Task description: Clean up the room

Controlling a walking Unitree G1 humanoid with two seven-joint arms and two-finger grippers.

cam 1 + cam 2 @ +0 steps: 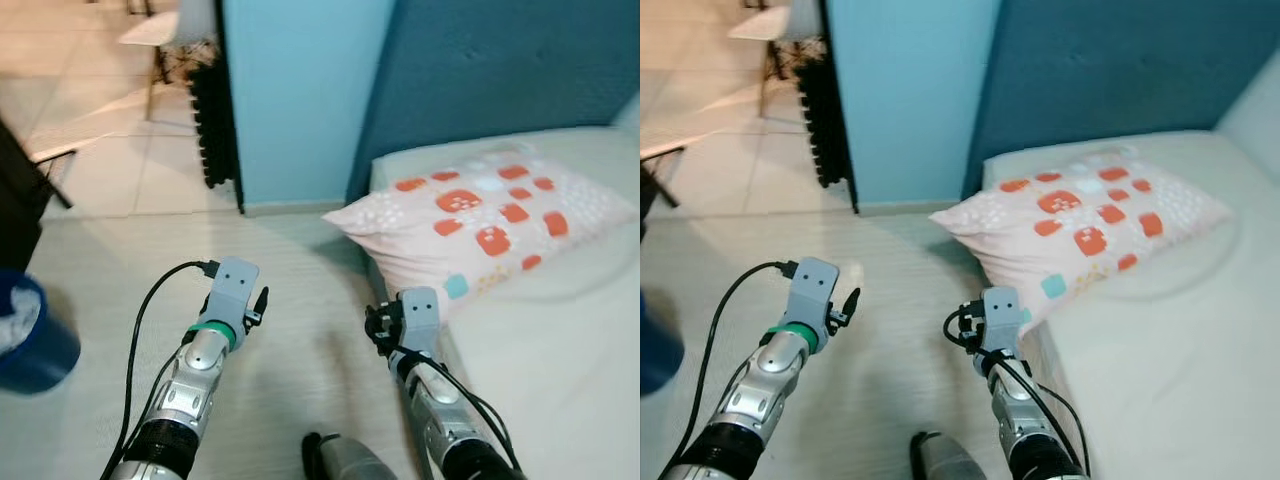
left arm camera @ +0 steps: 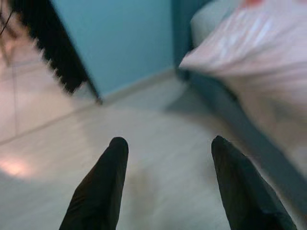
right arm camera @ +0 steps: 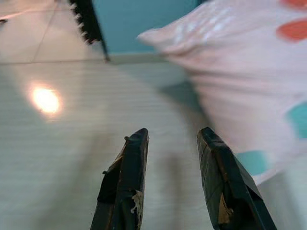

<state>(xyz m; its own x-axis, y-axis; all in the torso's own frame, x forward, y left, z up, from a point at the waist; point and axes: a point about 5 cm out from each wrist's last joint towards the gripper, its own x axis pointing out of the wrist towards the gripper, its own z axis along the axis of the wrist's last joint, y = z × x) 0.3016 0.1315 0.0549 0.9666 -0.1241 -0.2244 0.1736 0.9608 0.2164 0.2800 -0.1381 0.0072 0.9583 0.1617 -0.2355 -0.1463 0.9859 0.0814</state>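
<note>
A pale pink pillow [image 1: 490, 215] with orange and teal patches lies on the bed [image 1: 560, 340], one corner hanging over the bed's left edge toward the floor. My left gripper [image 2: 167, 143] is open and empty, held over the pale floor to the left of the bed. Close to the bed's side, my right gripper [image 3: 173, 133] is also open, with nothing between its fingers. In the right wrist view the pillow [image 3: 240, 57] hangs just ahead and to one side of it. Both arms reach forward from the bottom of the left eye view.
A blue bin [image 1: 35, 340] stands on the floor at far left. A black foam mat with a toothed edge leans by the light blue wall [image 1: 300, 90]. Behind the bed rises a dark blue headboard [image 1: 500, 60]. A chair [image 1: 160, 35] stands on the tiles beyond.
</note>
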